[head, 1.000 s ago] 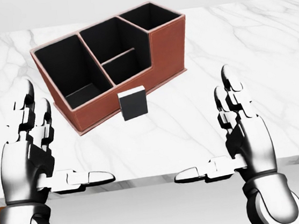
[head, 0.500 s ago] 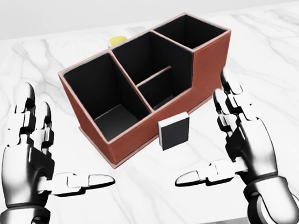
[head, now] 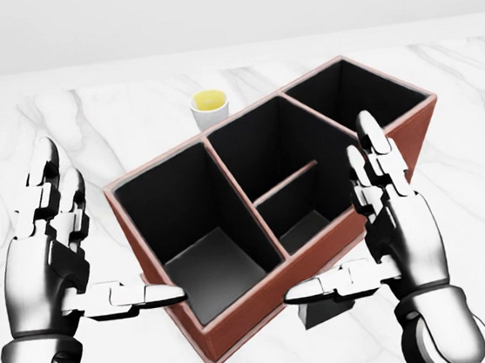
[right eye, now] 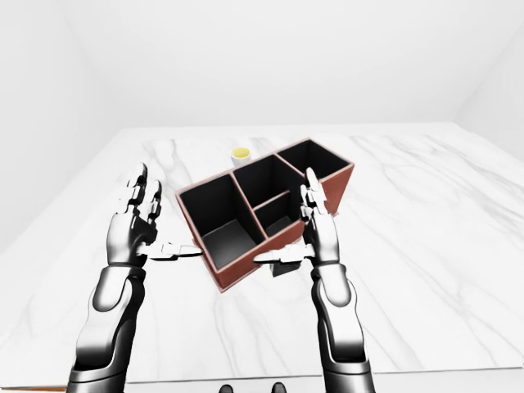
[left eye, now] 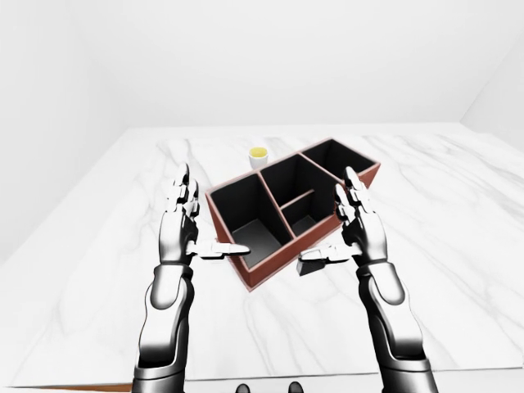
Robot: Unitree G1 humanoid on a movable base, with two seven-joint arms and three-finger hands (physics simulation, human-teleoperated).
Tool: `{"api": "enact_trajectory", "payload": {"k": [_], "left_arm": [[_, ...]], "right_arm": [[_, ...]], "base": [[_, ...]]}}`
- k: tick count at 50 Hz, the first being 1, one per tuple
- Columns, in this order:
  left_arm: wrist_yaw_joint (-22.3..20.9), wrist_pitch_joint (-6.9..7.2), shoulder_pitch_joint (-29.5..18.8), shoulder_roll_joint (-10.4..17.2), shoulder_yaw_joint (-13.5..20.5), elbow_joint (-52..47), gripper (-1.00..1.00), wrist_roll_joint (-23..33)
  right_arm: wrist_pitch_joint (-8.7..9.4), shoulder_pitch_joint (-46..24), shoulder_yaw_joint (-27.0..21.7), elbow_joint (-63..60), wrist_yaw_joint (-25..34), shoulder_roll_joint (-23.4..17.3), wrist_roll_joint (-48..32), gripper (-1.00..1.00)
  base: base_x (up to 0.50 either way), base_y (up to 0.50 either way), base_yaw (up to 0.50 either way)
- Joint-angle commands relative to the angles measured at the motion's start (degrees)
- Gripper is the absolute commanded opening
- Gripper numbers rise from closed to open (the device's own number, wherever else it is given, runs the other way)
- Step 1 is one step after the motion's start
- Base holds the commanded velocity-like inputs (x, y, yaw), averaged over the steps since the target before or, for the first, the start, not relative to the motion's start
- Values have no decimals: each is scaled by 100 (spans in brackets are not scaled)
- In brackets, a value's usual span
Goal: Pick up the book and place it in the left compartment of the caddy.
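The red-brown caddy (head: 240, 317) with black insides lies slantwise on the marble table, between my two hands. Its left compartment (head: 213, 268) is the large one and holds nothing. The book (head: 327, 312), small and black with a white edge, stands on the table against the caddy's near wall at the bottom of the head view, mostly hidden behind my right thumb. My left hand (head: 108, 232) is open to the left of the caddy. Over the caddy's right part my right hand (head: 338, 214) is open, thumb just above the book. Neither hand holds anything.
A small white cup with yellow contents (head: 210, 106) stands just beyond the caddy at the top of the head view. The white marble table (left eye: 458, 213) stretches wide to both sides, and its near edge shows at the bottom of the eye views.
The camera has moved closer: the caddy and book slid down and grew in the head view, and the cup came into sight. Both hands stay open in the same pose.
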Motion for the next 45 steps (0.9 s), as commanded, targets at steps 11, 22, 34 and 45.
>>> {"api": "enact_trajectory", "payload": {"k": [11, 22, 34, 45], "left_arm": [[-16, 0, 43, 4, 13, 18, 100, -12], [-25, 0, 87, 3, 18, 4, 100, -15], [-27, 0, 119, 13, 50, -40, 100, -13], [-28, 0, 138, 3, 28, -36, 100, 13]], "right_arm": [[0, -90, 32, 65, -43, 21, -26, 100], [0, 7, 56, -88, 39, -66, -217, 100], [-478, 398, 10, -525, 1020, -548, -2995, 100], [-1000, 889, -162, -416, 1603, -613, -5001, 100]], "base": [[20, 15, 0], [0, 0, 0], [0, 0, 0], [0, 0, 0]]}}
